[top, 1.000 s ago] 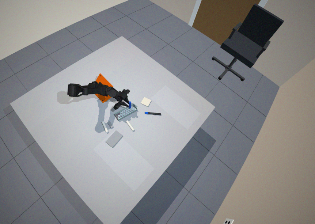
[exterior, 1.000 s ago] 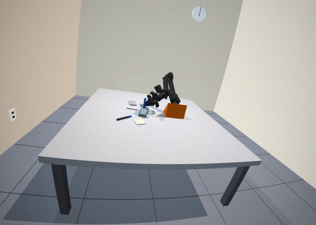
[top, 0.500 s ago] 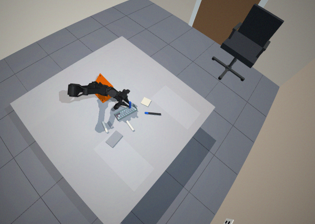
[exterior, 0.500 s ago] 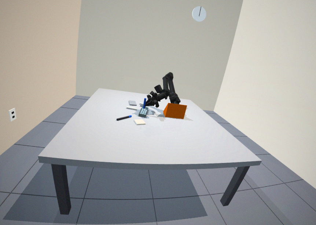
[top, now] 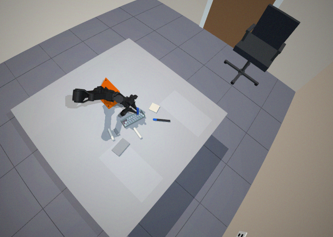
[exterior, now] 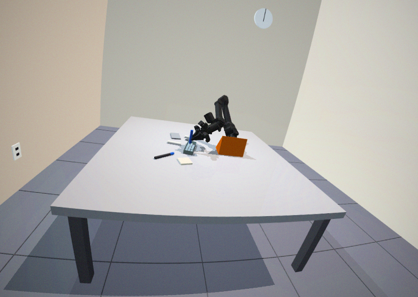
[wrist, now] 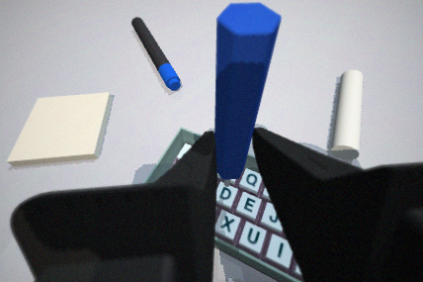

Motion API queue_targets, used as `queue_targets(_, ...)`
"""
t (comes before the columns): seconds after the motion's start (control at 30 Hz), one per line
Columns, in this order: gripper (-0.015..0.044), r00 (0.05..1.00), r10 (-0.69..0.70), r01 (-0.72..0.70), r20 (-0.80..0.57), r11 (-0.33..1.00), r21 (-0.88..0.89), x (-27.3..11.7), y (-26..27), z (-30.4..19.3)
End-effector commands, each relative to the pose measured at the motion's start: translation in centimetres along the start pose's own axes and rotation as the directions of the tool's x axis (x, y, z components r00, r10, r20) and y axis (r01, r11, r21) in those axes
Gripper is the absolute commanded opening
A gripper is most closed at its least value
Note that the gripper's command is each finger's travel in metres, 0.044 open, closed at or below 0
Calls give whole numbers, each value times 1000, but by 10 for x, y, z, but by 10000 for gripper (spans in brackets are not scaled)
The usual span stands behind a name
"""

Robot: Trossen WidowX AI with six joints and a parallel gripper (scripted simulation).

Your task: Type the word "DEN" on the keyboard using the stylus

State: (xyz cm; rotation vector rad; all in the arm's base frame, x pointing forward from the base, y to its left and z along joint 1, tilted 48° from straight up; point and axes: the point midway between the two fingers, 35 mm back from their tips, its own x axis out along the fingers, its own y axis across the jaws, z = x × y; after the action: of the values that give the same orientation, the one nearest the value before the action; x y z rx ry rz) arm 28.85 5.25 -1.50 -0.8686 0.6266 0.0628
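Observation:
My gripper (top: 136,112) (exterior: 192,139) (wrist: 232,138) is shut on the blue stylus (top: 137,111) (exterior: 190,135) (wrist: 242,90), which stands close to upright between the fingertips. The grey-green keyboard (top: 132,120) (exterior: 189,151) (wrist: 168,154) lies below it. In the wrist view the stylus's small grey tip shows at the upper edge of the D key (wrist: 225,192). I cannot tell whether it touches the key. The E key (wrist: 249,205) is just right of D. The fingers hide many keys, and I cannot make out the N key.
A cream pad (top: 154,107) (exterior: 184,161) (wrist: 61,130) and a black marker with a blue end (top: 163,120) (exterior: 163,155) (wrist: 150,44) lie beyond the keyboard. A white cylinder (top: 138,133) (wrist: 349,110), another white cylinder (top: 111,134) and a grey block (top: 121,147) (exterior: 175,135) lie on the other side.

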Motion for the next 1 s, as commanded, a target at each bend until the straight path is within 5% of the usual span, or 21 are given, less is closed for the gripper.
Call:
queue_targets(0.0, 81, 1000, 8, -8, -5, 1000, -8, 1, 2, -3)
queue_targets(0.97, 81, 1000, 8, -8, -5, 1000, -8, 4, 2, -9)
